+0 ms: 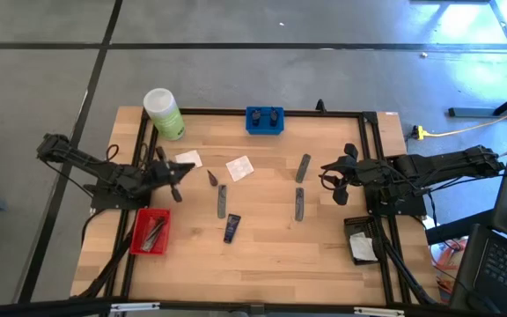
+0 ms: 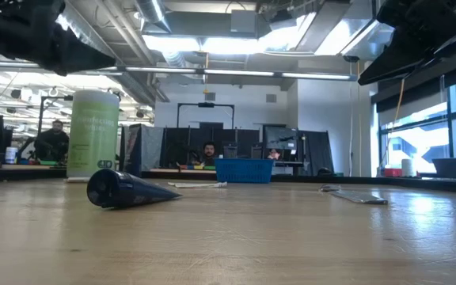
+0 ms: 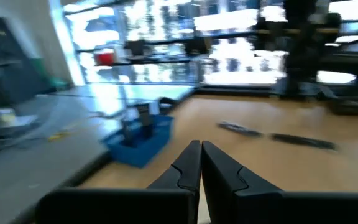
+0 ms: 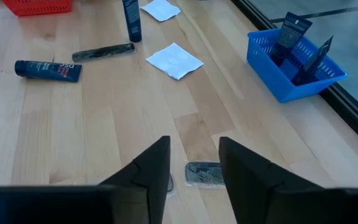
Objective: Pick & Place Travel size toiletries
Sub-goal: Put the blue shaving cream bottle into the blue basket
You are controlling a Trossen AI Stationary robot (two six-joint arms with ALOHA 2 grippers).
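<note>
A: Right gripper [image 4: 193, 165] stands open; nothing lies between its fingers.

B: It is nearer. Left gripper [image 3: 200, 163], at nine o'clock, is clenched, empty.

A big light-green bottle [image 1: 164, 114] with a white cap stands at a far corner of the wooden table [image 1: 262, 255]. A blue tray [image 1: 264, 120] sits at the far edge. A red tray [image 1: 150, 231] sits near the left side. Two people sit far behind.
</note>
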